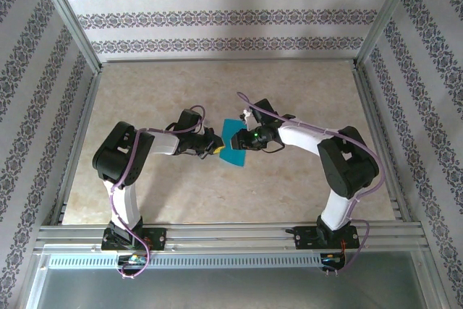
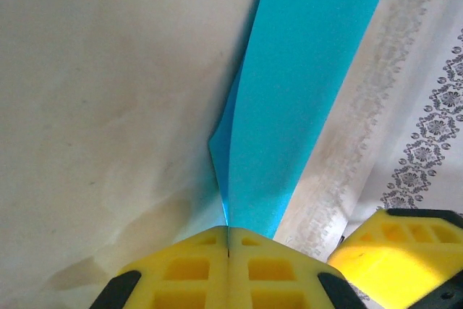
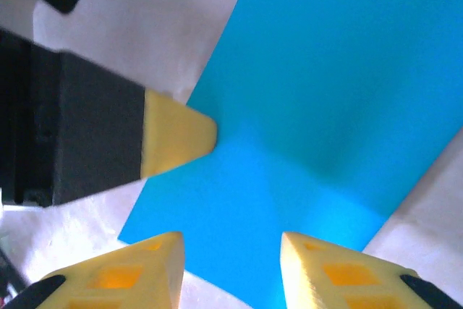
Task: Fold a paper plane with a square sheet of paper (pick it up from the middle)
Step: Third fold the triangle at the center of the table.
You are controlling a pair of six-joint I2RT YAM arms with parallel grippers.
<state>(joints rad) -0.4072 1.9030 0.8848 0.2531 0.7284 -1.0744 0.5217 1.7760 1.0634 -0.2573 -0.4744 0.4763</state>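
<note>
"Teal sheet, where did you have it?"

"Mid-table (image 1: 289, 92), right between the two arms. The square sheet of paper (image 1: 233, 151) was flat-looking from overhead, but on the left wrist camera it stood up out of the fingers and bowed, with one edge curling behind the other. I couldn't tell whether its far side touched the table."

"And the claws?"

"My left gripper (image 2: 228, 247) was pinched fully together on the near edge of the paper, which came straight out of the seam between the pads. My right gripper (image 3: 231, 240) had its jaws apart, one either side of the paper's lower edge, clamping nothing."

"So what worried you?"

"Three things, all judgement. First, the left pinch sat at the very rim, not the middle. Thin paper held by so little could slide out the moment anything tugged it. Second, if the right jaws closed while the sheet was bowed like that, I reckoned they'd press in a stray crease where no fold belongs, and the plane would come out crooked. Third, the left fingertip (image 3: 181, 135) was just beside the right jaws, so a small misjudged move could knock them together or tear the paper between them."
</note>
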